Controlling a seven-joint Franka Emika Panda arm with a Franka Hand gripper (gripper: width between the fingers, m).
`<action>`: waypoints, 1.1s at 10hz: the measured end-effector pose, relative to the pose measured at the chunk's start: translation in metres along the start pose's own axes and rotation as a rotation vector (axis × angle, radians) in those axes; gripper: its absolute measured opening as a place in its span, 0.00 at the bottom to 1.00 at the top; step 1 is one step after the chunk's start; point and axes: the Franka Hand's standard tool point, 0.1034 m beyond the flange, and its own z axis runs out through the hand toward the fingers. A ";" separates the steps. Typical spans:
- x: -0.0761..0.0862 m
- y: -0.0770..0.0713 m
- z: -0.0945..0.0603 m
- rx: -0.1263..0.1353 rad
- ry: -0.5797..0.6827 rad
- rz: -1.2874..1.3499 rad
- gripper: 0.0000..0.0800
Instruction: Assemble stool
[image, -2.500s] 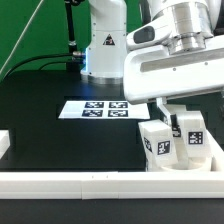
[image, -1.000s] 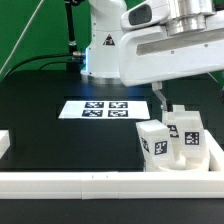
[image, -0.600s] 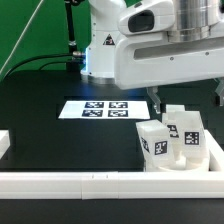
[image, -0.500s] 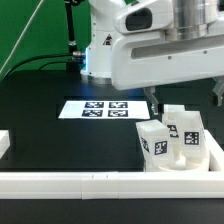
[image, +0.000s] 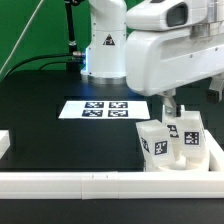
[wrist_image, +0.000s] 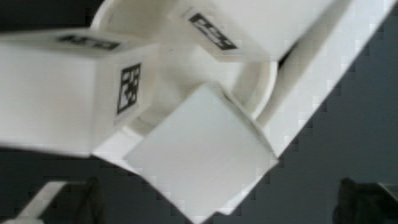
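The stool stands at the exterior view's lower right: a low white seat disc (image: 190, 164) with three blocky tagged legs (image: 155, 140) standing on it. My gripper (image: 170, 108) hangs just above the rear legs, its dark fingers (image: 167, 104) apart. In the wrist view the gripper (wrist_image: 212, 206) is open and empty. One dark finger shows at each side, and a corner of the nearest leg (wrist_image: 205, 150) lies between them without being touched. Two more legs (wrist_image: 71, 90) and the seat disc (wrist_image: 267, 75) lie beyond.
The marker board (image: 105, 108) lies flat mid-table. A long white rail (image: 90, 182) runs along the front edge, with the stool against it, and shows in the wrist view (wrist_image: 329, 70). The robot base (image: 103, 45) stands behind.
My hand has risen slightly, staying above the stool's legs. The stool and legs have shifted slightly left.
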 end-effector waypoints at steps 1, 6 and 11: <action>-0.001 0.002 0.000 0.000 -0.001 -0.052 0.81; -0.005 0.007 0.011 -0.013 -0.032 -0.442 0.81; -0.003 0.008 0.026 -0.020 -0.027 -0.485 0.80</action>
